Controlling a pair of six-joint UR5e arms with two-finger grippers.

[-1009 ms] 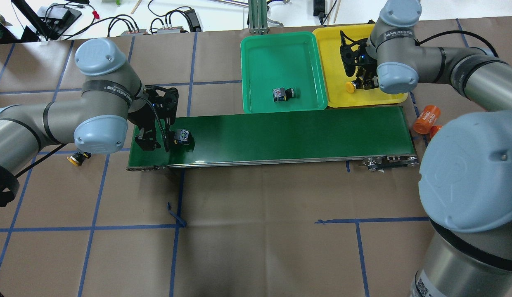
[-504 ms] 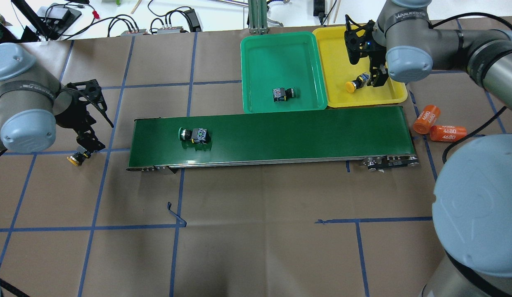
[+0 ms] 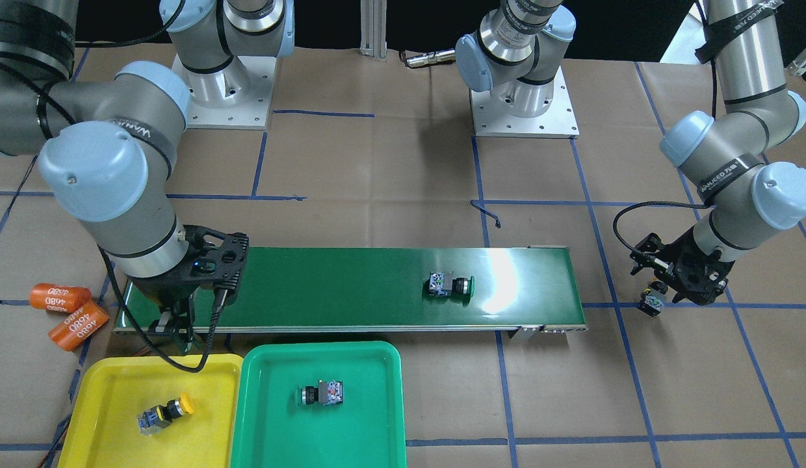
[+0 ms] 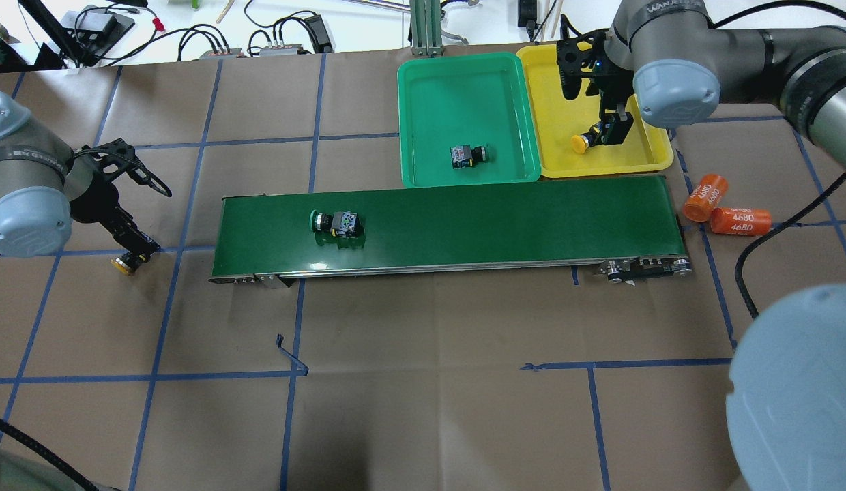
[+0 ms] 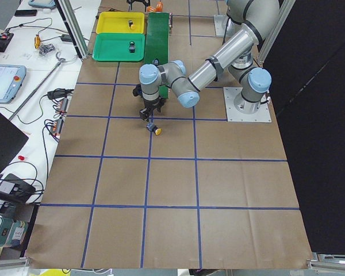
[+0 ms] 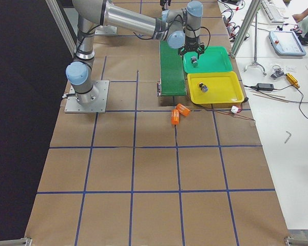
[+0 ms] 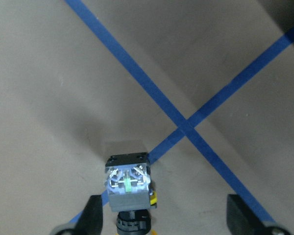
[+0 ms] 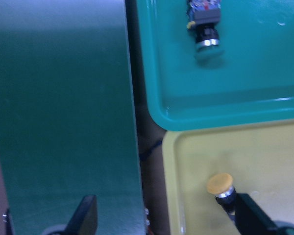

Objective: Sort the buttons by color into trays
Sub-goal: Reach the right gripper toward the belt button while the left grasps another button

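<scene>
Button: grey-black block, yellow cap, sideways.
Left gripper: we see it spread wide, empty.
Right gripper: spread, seemingly empty.

"4680" on both orange cylinders; seemingly "WANJEED" on arm bands

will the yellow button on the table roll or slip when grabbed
Likely won't roll: the button lies on its blocky body's flat side. It looks rigid, so the flat faces should grip well; its rounded end would probably slip.
</scene>
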